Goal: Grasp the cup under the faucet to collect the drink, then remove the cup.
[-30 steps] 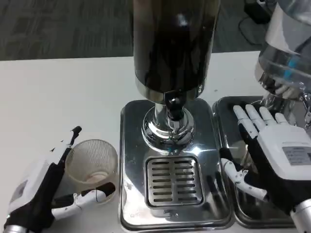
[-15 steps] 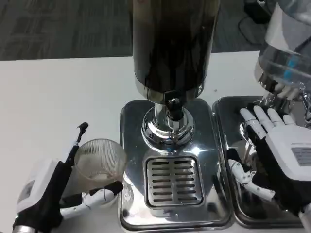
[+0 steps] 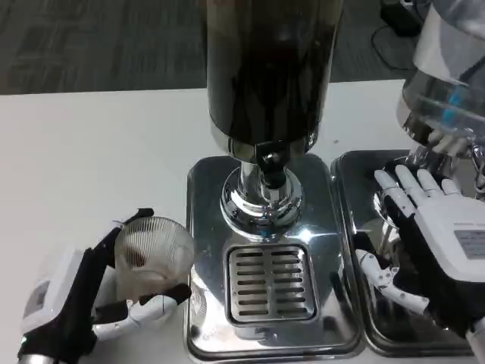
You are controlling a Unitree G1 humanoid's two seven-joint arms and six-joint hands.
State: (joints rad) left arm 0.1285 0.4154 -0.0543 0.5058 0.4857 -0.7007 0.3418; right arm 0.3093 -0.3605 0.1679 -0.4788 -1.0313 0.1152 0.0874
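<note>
- Nearest the camera, at lower left: left hand (image 3: 79,303) wrapped around the ribbed clear cup (image 3: 151,254), thumb low across the front, fingers behind the rim.
- Just beside the cup on the right: drip grille (image 3: 271,282) of the steel tray (image 3: 198,227), under the faucet (image 3: 270,161); cup not yet beneath it.
- For the step in hand, probably best: keep the cup upright, squeeze lightly since thin plastic may buckle, carry it rightward over the tray lip, centre it on the grille below the spout.
- At right: right hand (image 3: 432,243) spread and holding nothing, above the neighbouring tray (image 3: 350,189).
- Farther back: dark dispenser tank (image 3: 269,68), white tabletop (image 3: 91,152) behind.
</note>
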